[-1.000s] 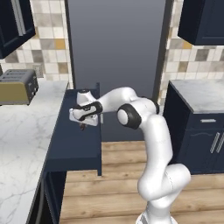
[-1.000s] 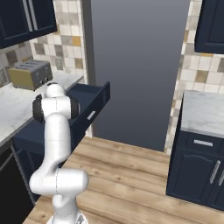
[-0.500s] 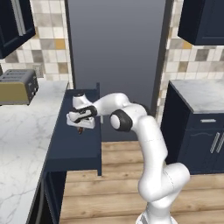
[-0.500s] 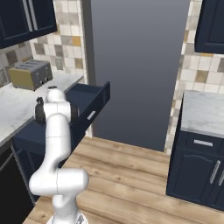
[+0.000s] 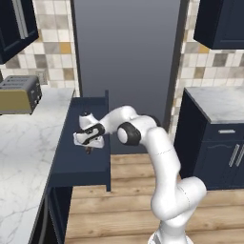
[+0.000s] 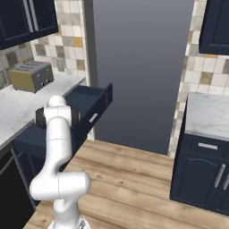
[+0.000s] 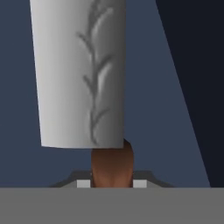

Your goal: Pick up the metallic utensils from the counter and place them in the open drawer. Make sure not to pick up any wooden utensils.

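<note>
Over the last second my tool [image 5: 88, 148] has come down a little, to a spot low over the middle of the open drawer [image 5: 76, 167]. The arm has lowered with it; the base has not driven.

The tool is closed most of the way on a utensil [image 7: 111, 166]: in the hand view I see its brown handle pinched right at the tool's tips, and a broad white metal blade [image 7: 81, 74] with a leaf-like engraving runs straight out ahead of the tool. Behind the blade lies the drawer's navy floor, with a darker wall off to one side. In the left base view the brown handle end shows as a small dark stub just under the tool, close above the drawer floor; I cannot tell whether it touches.

The arm rises from its base, bends at the elbow and stretches out level toward the drawer, with the wrist turned so the tool points down into the box.

Beyond the tool, to its left, a marble counter [image 5: 24, 138] carries a toaster [image 5: 19, 94].
</note>
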Motion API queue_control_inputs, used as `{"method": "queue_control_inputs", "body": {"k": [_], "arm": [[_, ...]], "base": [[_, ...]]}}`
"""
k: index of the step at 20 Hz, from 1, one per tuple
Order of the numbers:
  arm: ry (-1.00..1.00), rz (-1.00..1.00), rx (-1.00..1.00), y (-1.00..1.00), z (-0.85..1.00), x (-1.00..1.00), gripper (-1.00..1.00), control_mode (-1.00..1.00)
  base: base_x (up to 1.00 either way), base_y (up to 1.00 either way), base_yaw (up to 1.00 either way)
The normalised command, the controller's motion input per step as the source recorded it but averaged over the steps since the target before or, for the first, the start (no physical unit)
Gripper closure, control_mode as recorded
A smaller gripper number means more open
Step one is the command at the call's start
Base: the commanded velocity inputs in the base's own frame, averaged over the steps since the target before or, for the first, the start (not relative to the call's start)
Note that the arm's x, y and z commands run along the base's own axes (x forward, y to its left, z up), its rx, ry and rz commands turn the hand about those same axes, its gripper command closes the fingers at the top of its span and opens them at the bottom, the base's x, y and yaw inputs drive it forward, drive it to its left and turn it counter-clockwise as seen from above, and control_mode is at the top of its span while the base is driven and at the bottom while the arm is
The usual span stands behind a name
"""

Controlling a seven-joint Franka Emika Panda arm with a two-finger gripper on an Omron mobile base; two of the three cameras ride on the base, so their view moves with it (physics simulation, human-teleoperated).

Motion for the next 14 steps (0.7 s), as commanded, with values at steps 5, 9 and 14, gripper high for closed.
{"method": "queue_control_inputs", "body": {"k": [5,9,14], "arm": [[-0.07,0.0,0.0,-0.03,-0.19,-0.04,1.0,-1.0],[-0.02,0.0,0.0,0.0,0.0,0.0,1.0,-1.0],[-0.01,0.0,0.0,0.0,0.0,0.0,-1.0,-1.0]], "base": [[0.0,0.0,0.0],[0.0,0.0,0.0],[0.0,0.0,0.0]]}}
